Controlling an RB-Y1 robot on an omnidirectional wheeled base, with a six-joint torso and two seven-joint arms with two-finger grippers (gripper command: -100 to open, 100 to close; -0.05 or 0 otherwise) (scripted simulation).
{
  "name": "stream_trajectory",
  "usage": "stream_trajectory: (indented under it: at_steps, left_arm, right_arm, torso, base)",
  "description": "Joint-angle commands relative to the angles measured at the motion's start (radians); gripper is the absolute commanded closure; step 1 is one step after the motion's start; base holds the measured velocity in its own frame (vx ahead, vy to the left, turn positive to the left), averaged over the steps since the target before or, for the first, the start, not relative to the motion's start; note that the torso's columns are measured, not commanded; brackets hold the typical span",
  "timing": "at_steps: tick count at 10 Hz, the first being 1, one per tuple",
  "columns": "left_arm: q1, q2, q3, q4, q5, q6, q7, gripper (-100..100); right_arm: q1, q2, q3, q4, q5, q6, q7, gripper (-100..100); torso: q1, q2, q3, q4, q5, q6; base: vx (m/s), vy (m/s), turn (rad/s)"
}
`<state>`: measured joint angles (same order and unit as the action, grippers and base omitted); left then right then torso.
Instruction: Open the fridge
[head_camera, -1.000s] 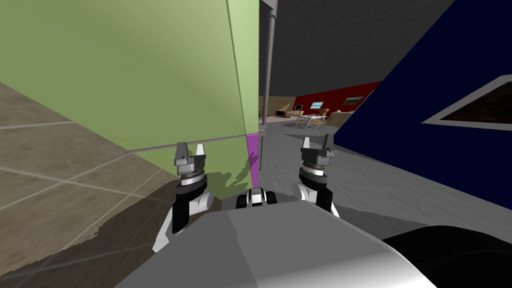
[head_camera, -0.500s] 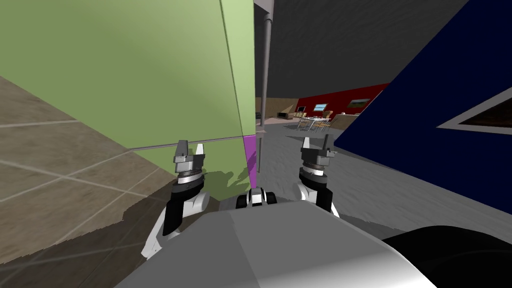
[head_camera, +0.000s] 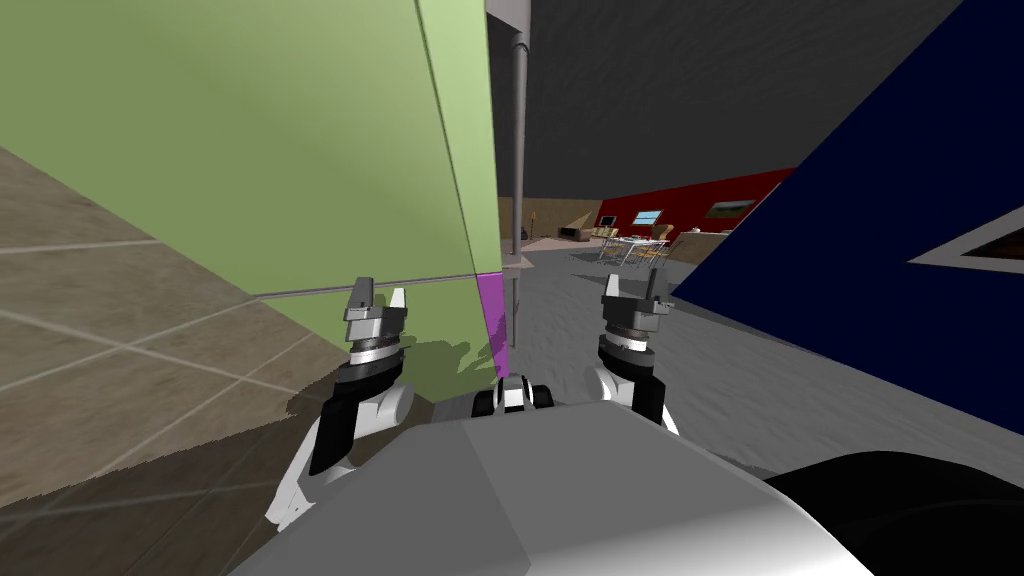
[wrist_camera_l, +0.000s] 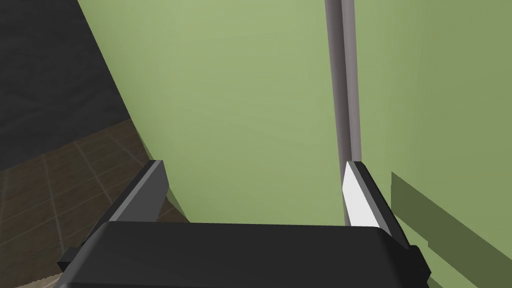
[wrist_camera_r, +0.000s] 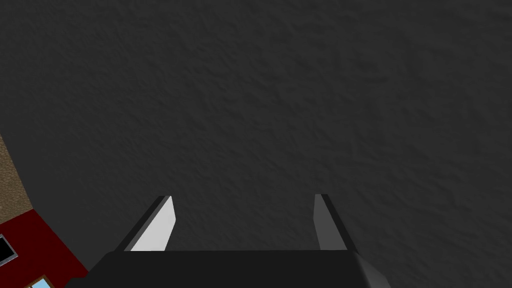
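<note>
Two green fridge panels (head_camera: 250, 150), grey strip (wrist_camera_l: 344, 100) between.

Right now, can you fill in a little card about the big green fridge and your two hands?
fridge: big, green, looks shut, close on my left
grey strip: runs along the fridge side
left gripper: fingers open, empty, beside the grey strip
right gripper: fingers open, empty, away from the fridge

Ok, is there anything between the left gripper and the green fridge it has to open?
Nothing visible does. The left gripper, open, points at the side of the green fridge, where a grey strip runs just past it. No object sits in the gap between them.
</note>
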<state>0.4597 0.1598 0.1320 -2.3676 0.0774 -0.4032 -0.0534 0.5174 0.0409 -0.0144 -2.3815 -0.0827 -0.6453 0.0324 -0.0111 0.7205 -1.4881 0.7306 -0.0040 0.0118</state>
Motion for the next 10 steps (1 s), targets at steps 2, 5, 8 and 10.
stream_trajectory:
  at_steps: [2, 5, 8, 10]
  left_arm:
    - [-0.003, 0.003, 0.009, -0.012, 0.029, 0.086, 0.01, -100]
    - [-0.003, 0.002, 0.017, -0.018, 0.042, 0.119, 0.013, -100]
    - [-0.003, 0.001, 0.032, -0.025, 0.069, 0.179, 0.019, -100]
    - [-0.003, 0.0, 0.039, -0.027, 0.082, 0.214, 0.023, -100]
  right_arm:
    - [0.0, 0.0, 0.0, 0.0, 0.0, 0.0, 0.0, 0]
    - [0.0, 0.0, 0.0, 0.0, 0.0, 0.0, 0.0, 0]
    - [0.0, 0.0, 0.0, 0.0, 0.0, 0.0, 0.0, 0]
    - [0.0, 0.0, 0.0, 0.0, 0.0, 0.0, 0.0, 0]
  torso:
    - [-0.001, -0.003, -0.002, -0.002, 0.0, 0.002]
    - [-0.003, -0.007, -0.004, -0.004, 0.001, 0.004]
    - [-0.003, -0.01, -0.006, -0.006, 0.001, 0.006]
    - [-0.004, -0.012, -0.007, -0.007, 0.001, 0.007]
  base:
    - [0.034, -0.084, 0.044]
    - [0.026, -0.061, 0.036]
    - [0.027, -0.084, 0.05]
    - [0.032, -0.071, 0.042]
